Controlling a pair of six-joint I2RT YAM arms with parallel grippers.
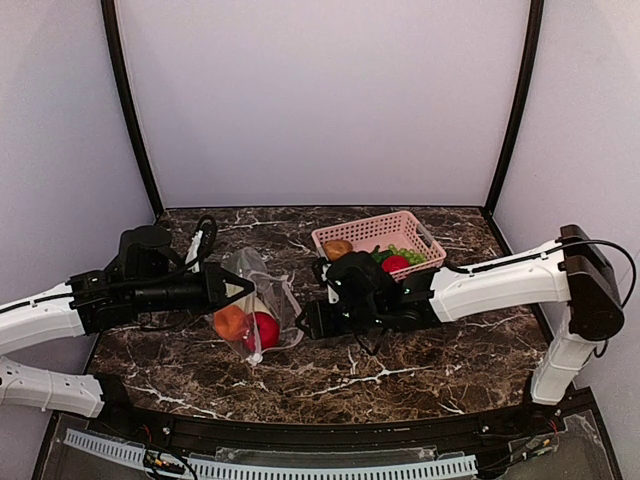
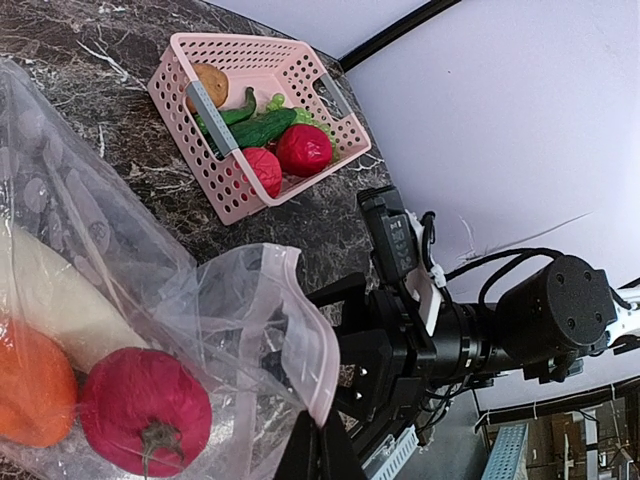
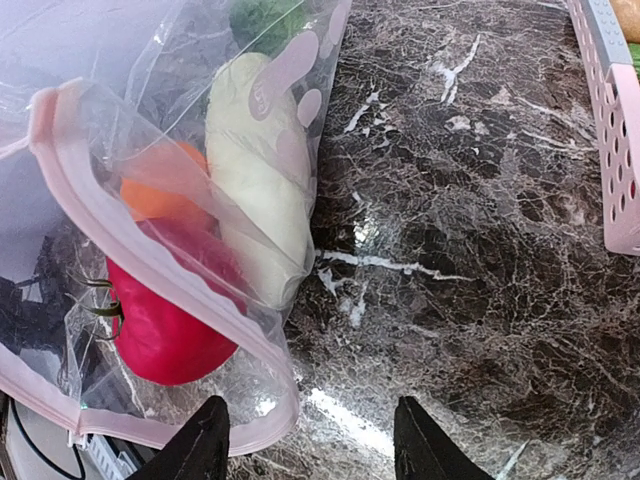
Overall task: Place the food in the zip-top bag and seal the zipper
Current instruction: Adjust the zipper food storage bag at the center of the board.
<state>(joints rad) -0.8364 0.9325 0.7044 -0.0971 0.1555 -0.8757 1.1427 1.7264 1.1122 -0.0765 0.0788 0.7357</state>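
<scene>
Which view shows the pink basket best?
The left wrist view: the whole pink basket shows, with the toy produce inside. In the top external view it is small and partly behind the right arm. The right wrist view catches only a strip of its wall at the right edge.

I saw the zip-top bag as thin clear plastic, crinkled and glossy, with a smooth red tomato and a matt cream-white vegetable showing through it. The surface looked like dark polished marble catching glare, and the basket was matt pink slotted plastic. My right tool had matt black fingers.
</scene>
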